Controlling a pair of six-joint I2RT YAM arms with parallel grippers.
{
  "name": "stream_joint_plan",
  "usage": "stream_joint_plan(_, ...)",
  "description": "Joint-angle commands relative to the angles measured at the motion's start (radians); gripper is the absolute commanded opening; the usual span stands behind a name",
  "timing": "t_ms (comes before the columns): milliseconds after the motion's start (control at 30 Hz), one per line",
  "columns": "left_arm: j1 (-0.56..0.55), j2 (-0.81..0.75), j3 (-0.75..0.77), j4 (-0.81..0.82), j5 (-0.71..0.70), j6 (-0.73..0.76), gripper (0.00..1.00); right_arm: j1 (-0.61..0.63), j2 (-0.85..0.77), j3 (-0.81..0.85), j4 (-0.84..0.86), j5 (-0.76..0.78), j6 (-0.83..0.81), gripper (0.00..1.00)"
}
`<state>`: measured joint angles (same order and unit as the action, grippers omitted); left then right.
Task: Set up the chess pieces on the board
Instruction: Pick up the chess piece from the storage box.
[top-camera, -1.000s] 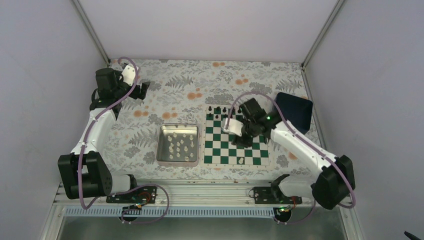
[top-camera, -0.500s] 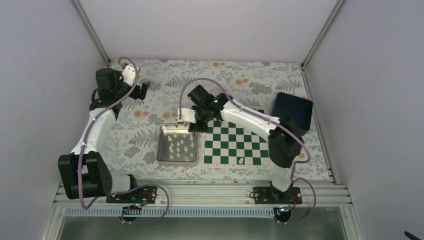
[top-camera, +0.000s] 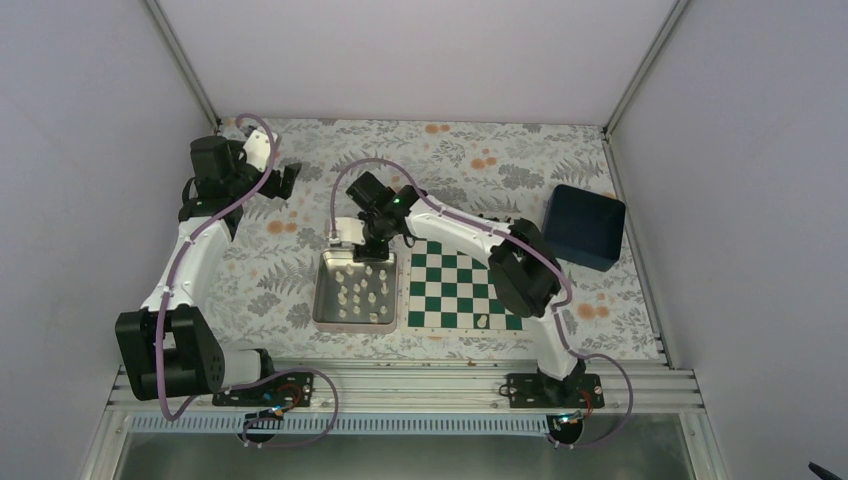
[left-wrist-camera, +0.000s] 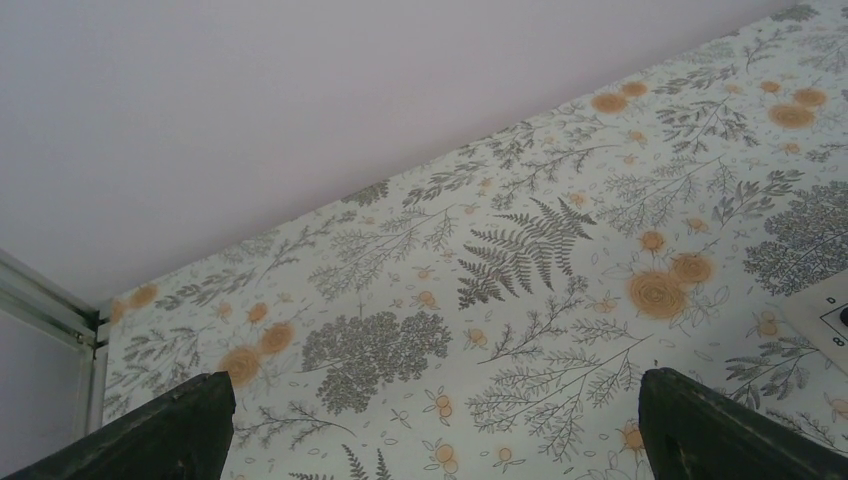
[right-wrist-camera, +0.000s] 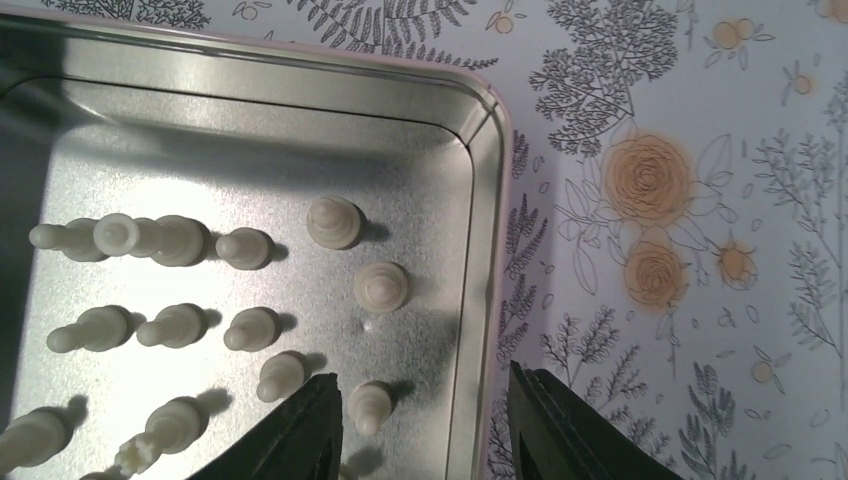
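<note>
The green and white board (top-camera: 470, 285) lies at the table's middle right, with a cream piece (top-camera: 483, 322) near its front edge and black pieces (top-camera: 487, 217) along its far edge. Several cream pieces (right-wrist-camera: 250, 330) stand in the silver tray (top-camera: 325, 300) to its left. My right gripper (top-camera: 378, 245) is open above the middle of the tray's far edge; in the right wrist view (right-wrist-camera: 420, 410) its jaws straddle the tray's rim (right-wrist-camera: 480, 250), with one cream pawn (right-wrist-camera: 368, 407) just inside the left finger. My left gripper (top-camera: 288, 182) is open and empty at the far left, jaws wide (left-wrist-camera: 430, 420).
A dark blue box (top-camera: 585, 227) stands at the far right beside the board. The table has a floral cloth (top-camera: 450, 160). White walls and metal posts close in the workspace at the back and sides.
My right arm has swung left from over the board to the middle of the tray's far edge. The left arm has not moved.
</note>
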<state>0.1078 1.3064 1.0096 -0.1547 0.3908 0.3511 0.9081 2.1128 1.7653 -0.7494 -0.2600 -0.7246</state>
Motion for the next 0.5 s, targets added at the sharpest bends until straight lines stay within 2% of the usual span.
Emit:
stream_joint_plan(0,0.004,-0.015,0.008,0.015,0.04,-0.004,1.0,0.025,0.036,0.042,0.011,-0.027,0.014,0.43)
stream_joint_plan(467,0.004,-0.014,0.007,0.019,0.04,-0.004,1.0,0.034,0.104,0.08,-0.003,-0.072,0.007,0.29)
